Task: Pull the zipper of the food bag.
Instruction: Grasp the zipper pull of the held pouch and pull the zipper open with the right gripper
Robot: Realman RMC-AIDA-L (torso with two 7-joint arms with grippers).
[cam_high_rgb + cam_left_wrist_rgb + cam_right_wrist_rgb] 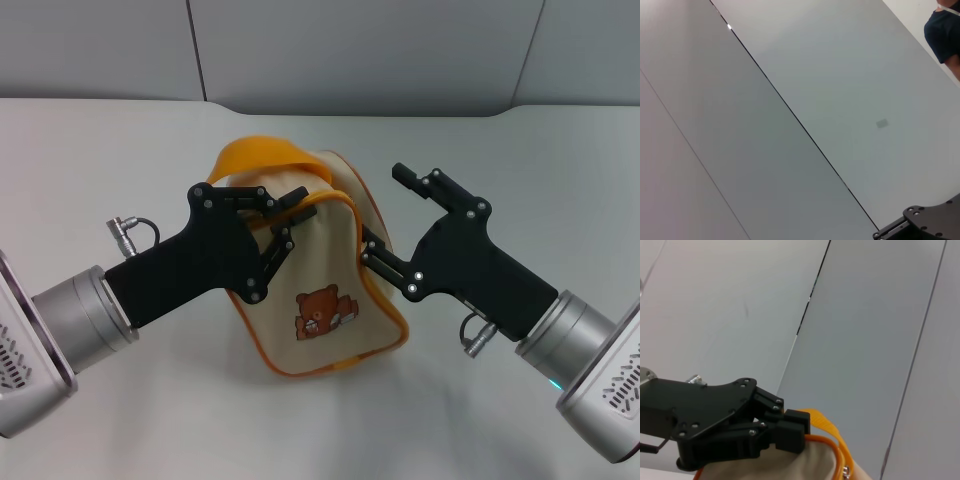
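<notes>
The beige food bag (320,270) with a brown bear patch stands mid-table, its yellow handle (260,155) at the top back. The orange zipper (388,305) curves round its right edge. My left gripper (294,208) is shut on the bag's top front edge beside the handle; it also shows in the right wrist view (790,432), pinching the beige fabric (815,462). A small silver piece (845,471) sits on the orange track there. My right gripper (388,208) is open at the bag's right side, its lower finger (371,245) against the zipper edge.
The bag stands on a pale table (120,150) with grey wall panels (350,50) behind. The left wrist view shows only wall panels, a black gripper part (925,222) and a person in a dark shirt (942,30) at the far corner.
</notes>
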